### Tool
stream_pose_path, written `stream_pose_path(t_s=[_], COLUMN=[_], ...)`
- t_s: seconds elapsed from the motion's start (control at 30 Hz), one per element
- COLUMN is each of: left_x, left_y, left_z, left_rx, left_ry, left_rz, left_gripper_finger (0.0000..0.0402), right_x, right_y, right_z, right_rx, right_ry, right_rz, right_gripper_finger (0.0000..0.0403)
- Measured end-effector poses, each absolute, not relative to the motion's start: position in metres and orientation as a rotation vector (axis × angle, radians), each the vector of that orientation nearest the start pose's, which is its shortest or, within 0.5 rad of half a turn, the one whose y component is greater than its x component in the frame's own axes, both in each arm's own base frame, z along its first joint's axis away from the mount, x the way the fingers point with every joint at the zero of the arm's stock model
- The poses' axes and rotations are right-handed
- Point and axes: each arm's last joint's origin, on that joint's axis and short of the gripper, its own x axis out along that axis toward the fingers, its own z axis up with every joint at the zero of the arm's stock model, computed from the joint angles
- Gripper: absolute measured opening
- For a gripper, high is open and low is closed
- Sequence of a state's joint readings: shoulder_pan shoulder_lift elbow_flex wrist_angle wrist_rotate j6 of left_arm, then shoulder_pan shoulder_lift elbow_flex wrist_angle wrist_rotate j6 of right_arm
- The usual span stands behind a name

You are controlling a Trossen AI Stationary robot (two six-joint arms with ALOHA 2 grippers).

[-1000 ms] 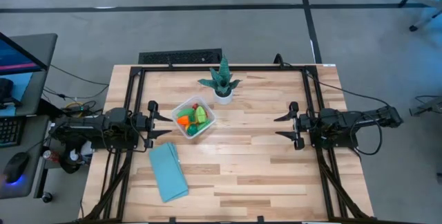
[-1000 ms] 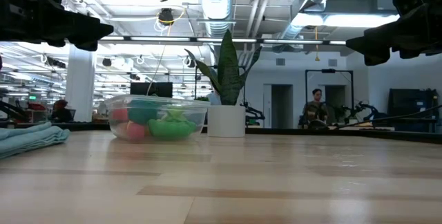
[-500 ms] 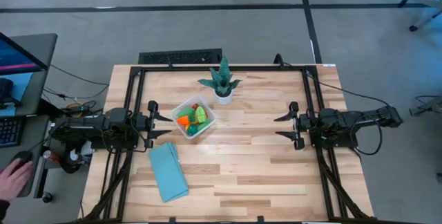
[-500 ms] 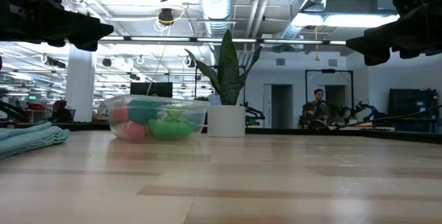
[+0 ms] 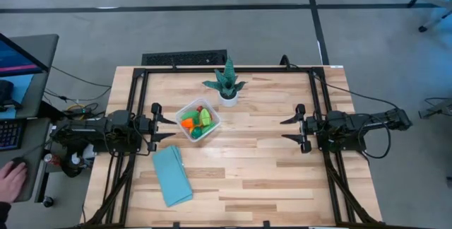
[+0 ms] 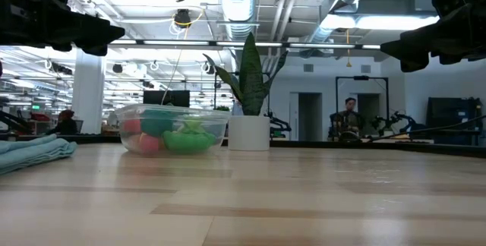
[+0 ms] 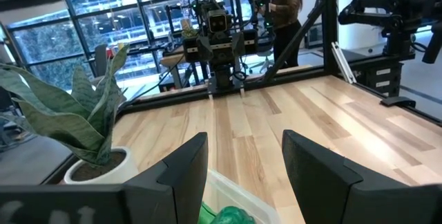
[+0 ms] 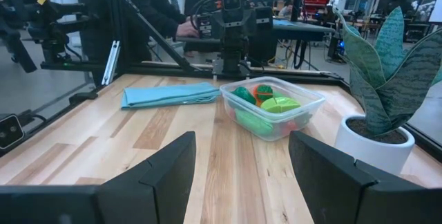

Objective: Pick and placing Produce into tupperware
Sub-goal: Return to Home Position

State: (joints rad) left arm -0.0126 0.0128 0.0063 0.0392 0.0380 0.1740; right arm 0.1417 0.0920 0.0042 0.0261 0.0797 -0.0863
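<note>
Nothing on the bench (image 5: 268,179) shifted from a second ago; only a person's hand (image 5: 10,179) has come onto the mouse off to the side. Left end effector (image 5: 168,127) released, fingers spread, parked at left side just beside tupperware (image 8: 309,101); right end effector (image 5: 282,129) released too, right side, well apart. Blue cloth (image 5: 171,176) nearest, produce (image 5: 196,120) all inside tupperware, potted plant (image 5: 227,84) behind it. Homing looks about done: hold both arms tucked and level, no swing toward tupperware
</note>
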Motion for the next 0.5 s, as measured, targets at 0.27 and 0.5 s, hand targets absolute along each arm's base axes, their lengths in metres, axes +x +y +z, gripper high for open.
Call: stream_pose_path(t_s=[0.27,0.5], left_x=[0.098,0.098], left_y=[-0.0023,-0.0023], left_z=[0.1684,0.1685], left_rx=[0.178,0.171], left_ry=[-0.037,-0.037], left_rz=[-0.048,-0.048], left_gripper_finger=[0.0178,0.0178], right_x=[0.1021,0.1021], right_y=[0.0122,0.0122], right_z=[0.1601,0.1601], right_rx=[-0.093,-0.093], right_ry=[0.058,0.058], right_rz=[0.065,0.064], right_gripper_finger=[0.0225,0.0225])
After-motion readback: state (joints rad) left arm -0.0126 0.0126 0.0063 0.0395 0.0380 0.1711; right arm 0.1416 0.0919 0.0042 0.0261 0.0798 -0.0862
